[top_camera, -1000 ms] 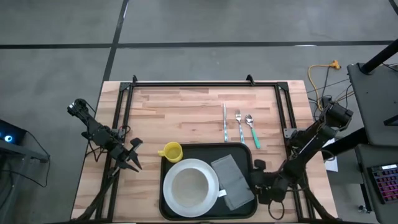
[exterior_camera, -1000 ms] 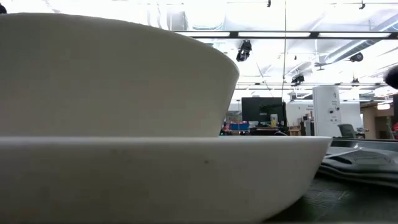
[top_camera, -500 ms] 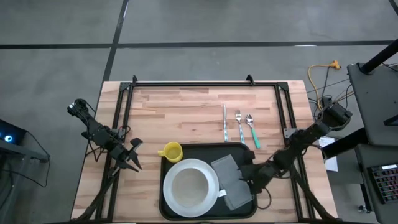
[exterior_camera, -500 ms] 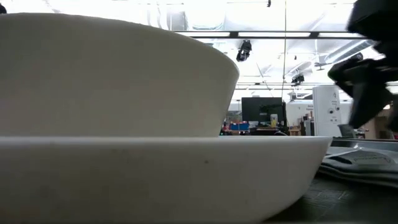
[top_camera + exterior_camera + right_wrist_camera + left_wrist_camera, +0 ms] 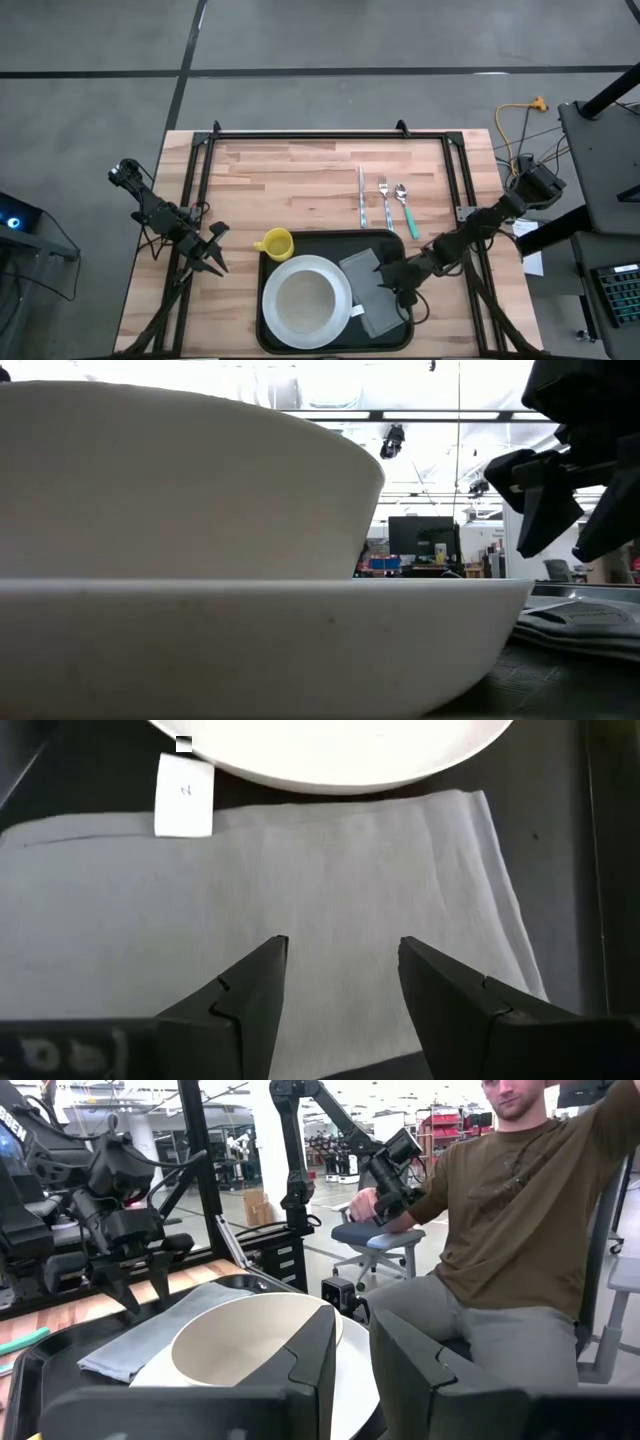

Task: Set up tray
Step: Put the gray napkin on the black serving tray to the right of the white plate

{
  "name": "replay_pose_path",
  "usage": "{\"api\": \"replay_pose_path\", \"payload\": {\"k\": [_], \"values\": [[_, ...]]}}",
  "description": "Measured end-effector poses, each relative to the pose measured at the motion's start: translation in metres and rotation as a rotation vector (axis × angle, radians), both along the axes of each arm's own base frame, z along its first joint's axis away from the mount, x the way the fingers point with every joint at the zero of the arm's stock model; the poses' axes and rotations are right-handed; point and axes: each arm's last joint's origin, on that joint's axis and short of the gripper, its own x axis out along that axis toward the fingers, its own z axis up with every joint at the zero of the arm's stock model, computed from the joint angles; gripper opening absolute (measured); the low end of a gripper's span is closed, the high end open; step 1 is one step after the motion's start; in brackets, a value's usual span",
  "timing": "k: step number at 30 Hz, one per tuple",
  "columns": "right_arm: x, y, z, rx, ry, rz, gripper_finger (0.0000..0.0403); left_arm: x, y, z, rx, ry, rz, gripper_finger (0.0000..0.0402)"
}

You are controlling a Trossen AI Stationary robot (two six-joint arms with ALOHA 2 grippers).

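The right hand [image 5: 392,287], fingers apart and empty, hovers over the grey napkin [image 5: 372,290] on the tray [image 5: 330,238] at the tabletop's six o'clock edge; the left hand [image 5: 213,262] waits closed at nine o'clock.

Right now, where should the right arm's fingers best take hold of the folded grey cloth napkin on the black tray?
Probably from straight above, at the folded grey cloth napkin's outer long edge, away from the round white plate. It lies flat on the black rectangular tray, so pinch that free edge; the right gripper hangs open above it.
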Motion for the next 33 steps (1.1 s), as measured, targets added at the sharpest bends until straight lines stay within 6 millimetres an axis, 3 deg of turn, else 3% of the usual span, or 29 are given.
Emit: {"api": "replay_pose_path", "payload": {"k": [5, 18, 26, 33], "values": [[0.001, -0.002, -0.001, -0.004, 0.005, 0.012, 0.0180, 0.000, 0.000, 0.000, 0.000, 0.000, 0.000, 0.0048], [0.012, 0.003, -0.028, 0.010, 0.073, 0.020, 0.0178, 0.000, 0.000, 0.000, 0.000, 0.000, 0.001, 0.0048], [0.012, 0.001, -0.031, 0.102, 0.137, -0.129, 0.0176, 0.000, 0.000, 0.000, 0.000, 0.000, 0.001, 0.0048], [0.008, -0.002, -0.032, 0.228, 0.207, -0.369, 0.0172, 0.000, 0.000, 0.000, 0.000, 0.000, 0.000, 0.0048]]}}
